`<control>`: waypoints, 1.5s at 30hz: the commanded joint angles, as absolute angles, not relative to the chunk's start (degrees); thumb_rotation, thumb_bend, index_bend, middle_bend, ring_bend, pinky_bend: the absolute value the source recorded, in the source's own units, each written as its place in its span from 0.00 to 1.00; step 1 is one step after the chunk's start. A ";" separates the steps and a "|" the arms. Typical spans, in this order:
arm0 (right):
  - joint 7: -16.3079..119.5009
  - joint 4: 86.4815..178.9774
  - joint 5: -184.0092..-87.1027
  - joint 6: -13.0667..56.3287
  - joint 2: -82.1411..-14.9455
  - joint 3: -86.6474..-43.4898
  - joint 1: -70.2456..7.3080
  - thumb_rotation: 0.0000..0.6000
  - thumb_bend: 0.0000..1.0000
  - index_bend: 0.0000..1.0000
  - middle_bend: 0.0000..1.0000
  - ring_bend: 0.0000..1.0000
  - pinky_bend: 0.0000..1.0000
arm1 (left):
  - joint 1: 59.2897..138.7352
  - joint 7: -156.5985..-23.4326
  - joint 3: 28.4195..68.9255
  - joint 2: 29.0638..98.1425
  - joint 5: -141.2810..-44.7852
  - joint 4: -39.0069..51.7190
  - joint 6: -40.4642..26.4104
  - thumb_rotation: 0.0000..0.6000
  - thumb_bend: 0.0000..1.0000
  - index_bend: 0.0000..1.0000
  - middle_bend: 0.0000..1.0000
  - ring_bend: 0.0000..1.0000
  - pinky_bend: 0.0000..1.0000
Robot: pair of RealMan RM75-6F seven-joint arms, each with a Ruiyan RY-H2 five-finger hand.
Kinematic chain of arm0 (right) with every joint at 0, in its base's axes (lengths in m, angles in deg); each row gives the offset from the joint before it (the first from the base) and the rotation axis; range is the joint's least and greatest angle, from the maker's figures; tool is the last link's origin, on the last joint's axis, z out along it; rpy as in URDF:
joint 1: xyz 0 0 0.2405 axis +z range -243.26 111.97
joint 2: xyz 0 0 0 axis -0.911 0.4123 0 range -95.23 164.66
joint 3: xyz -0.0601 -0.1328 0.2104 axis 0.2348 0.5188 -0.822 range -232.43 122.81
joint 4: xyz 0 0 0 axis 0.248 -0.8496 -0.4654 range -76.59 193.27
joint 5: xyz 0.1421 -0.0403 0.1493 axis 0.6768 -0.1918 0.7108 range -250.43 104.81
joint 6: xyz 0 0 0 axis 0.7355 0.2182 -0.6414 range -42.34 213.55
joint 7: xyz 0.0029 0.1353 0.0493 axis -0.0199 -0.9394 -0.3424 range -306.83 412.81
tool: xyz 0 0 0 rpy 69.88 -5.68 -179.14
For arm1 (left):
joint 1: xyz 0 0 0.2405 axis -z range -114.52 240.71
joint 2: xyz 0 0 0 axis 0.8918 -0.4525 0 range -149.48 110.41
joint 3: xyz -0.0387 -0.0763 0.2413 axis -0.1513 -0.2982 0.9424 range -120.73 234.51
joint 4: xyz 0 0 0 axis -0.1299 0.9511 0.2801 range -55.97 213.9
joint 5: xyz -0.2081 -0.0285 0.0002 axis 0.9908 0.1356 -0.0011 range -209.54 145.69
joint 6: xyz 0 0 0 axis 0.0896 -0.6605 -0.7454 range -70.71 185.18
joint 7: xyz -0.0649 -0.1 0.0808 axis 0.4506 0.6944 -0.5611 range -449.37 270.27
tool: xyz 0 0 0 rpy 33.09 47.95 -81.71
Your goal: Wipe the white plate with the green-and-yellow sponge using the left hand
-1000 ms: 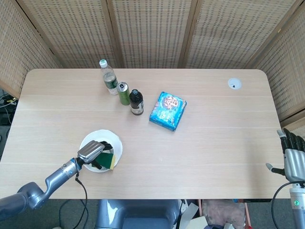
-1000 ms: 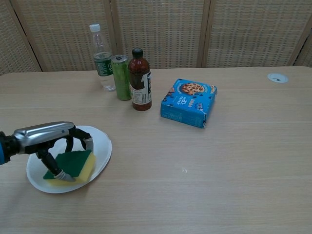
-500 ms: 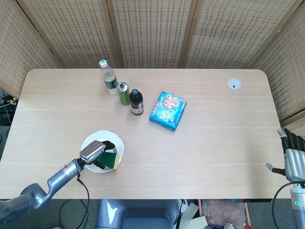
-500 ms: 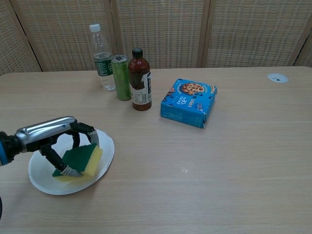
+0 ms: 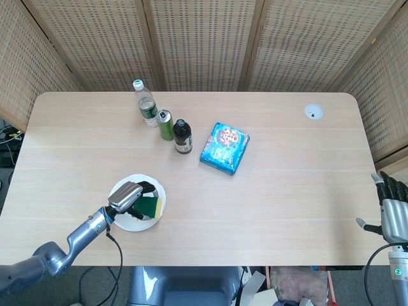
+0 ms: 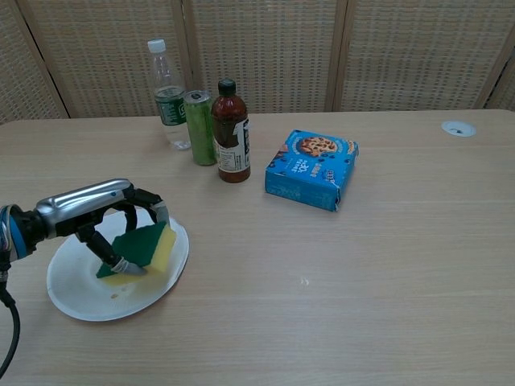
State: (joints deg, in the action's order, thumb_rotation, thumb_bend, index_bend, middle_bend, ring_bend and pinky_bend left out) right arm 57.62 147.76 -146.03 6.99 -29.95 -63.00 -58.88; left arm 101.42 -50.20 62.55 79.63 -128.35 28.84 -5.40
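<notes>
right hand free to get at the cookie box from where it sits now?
Probably yes. The right hand sits open at the table's right edge, and the tabletop between it and the blue cookie box is bare. The bottles stand beyond the box. Whether the arm stretches that far can't be judged.

two bottles, one can, one box, one plate, one sponge, perhaps nothing smaller.

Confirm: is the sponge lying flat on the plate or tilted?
Tilted: the sponge leans in the left robot hand, its right edge raised over the plate.
</notes>
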 commanded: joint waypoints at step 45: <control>57.74 148.00 -145.84 7.16 -29.93 -62.99 -58.81 1.00 0.00 0.00 0.00 0.00 0.00 | 97.81 -42.86 65.27 85.53 -128.23 40.00 -7.77 1.00 0.03 0.52 0.43 0.31 0.51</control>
State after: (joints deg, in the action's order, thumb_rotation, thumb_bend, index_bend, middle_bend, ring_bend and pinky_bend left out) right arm 57.74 148.00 -145.84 7.16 -29.93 -62.99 -58.81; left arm 97.87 -42.86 65.08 85.05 -128.08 39.49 -8.00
